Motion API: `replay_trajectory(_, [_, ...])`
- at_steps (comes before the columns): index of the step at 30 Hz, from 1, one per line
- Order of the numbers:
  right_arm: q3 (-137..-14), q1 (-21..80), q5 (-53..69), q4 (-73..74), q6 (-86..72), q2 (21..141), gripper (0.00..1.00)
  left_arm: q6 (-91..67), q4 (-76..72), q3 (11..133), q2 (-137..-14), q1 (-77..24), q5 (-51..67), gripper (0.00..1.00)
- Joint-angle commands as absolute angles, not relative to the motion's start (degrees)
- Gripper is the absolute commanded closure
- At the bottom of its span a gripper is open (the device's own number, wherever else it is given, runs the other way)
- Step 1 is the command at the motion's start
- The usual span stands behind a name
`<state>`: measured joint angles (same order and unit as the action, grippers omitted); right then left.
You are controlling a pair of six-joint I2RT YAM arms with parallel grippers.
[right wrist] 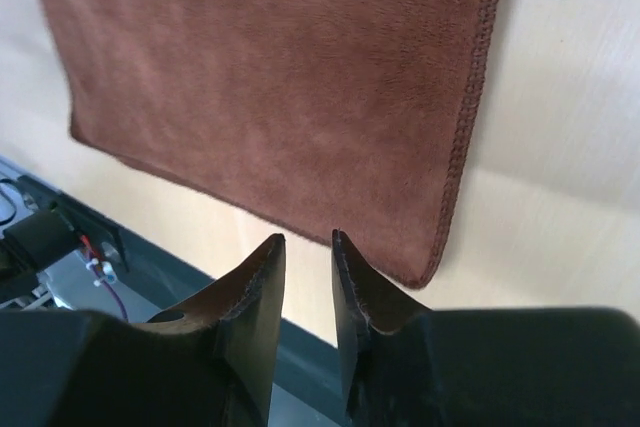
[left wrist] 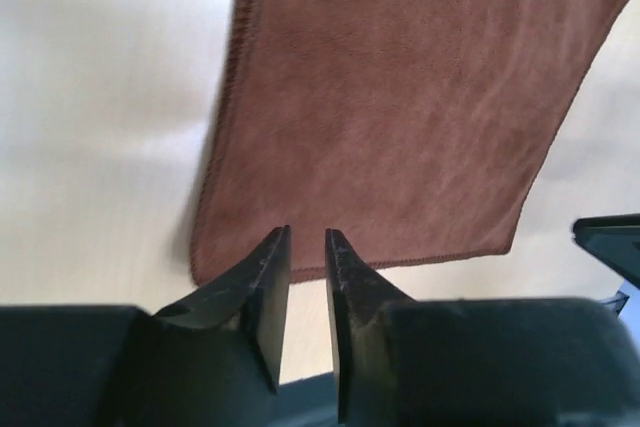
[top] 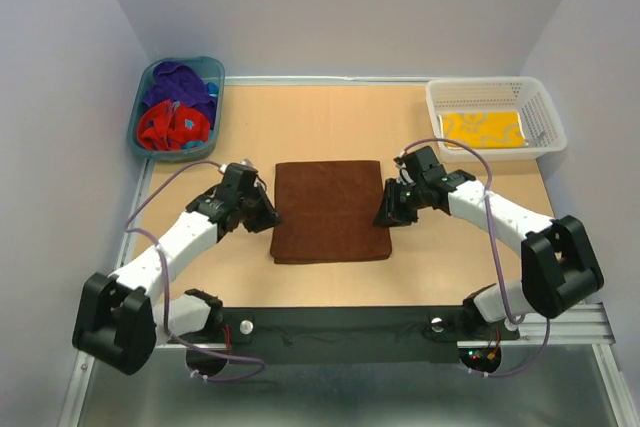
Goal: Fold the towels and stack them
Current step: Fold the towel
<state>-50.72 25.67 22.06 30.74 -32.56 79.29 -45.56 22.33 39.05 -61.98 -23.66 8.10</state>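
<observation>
A plain brown towel (top: 330, 209) lies folded flat in the middle of the table. My left gripper (top: 268, 215) hovers just off its left edge, and my right gripper (top: 385, 215) just off its right edge. In the left wrist view the jaws of the left gripper (left wrist: 307, 232) stand narrowly apart with nothing between them, above the towel's (left wrist: 400, 97) hem. The right gripper (right wrist: 307, 237) looks the same, near a corner of the towel (right wrist: 280, 77). A yellow patterned towel (top: 483, 128) lies folded in the white basket. Purple (top: 178, 85) and red (top: 170, 127) towels sit crumpled in the teal tub.
The teal tub (top: 137, 132) stands at the back left corner and the white mesh basket (top: 495, 82) at the back right. Bare wooden table (top: 320, 117) surrounds the brown towel. The black mounting rail (top: 340, 327) runs along the near edge.
</observation>
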Motion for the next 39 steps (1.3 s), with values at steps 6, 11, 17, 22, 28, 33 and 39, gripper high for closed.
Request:
replay_trajectory(6, [-42.6,26.5,18.6,22.9,-34.5,85.4,0.69,-43.9,13.3,32.7,-73.5,-27.2,12.8,0.81])
replay_trajectory(11, [-37.6,26.6,14.8,24.0,-36.0,81.8,0.69,-45.5,14.0,26.6,-70.1,-27.2,12.9,0.83])
replay_trajectory(17, [-44.1,26.5,11.2,26.8,-33.1,76.2,0.69,-45.2,20.6,32.8,-62.7,-27.0,5.6,0.73])
replay_trajectory(22, [-58.2,26.0,6.1,24.5,-29.7,84.2,0.69,-40.4,13.3,43.6,-67.7,-25.1,1.6,0.63])
replay_trajectory(28, [-70.0,24.9,4.0,14.4,-27.7,97.3,0.71,-37.4,1.9,55.6,-85.2,-20.7,5.8,0.65])
replay_trajectory(33, [-75.1,22.9,5.0,10.4,-27.6,107.2,0.72,-33.8,1.3,63.5,-98.0,-18.3,5.7,0.76])
replay_trajectory(39, [-73.8,18.6,3.2,9.0,-28.1,112.2,0.72,-32.9,0.9,63.3,-103.6,-15.7,5.6,0.85])
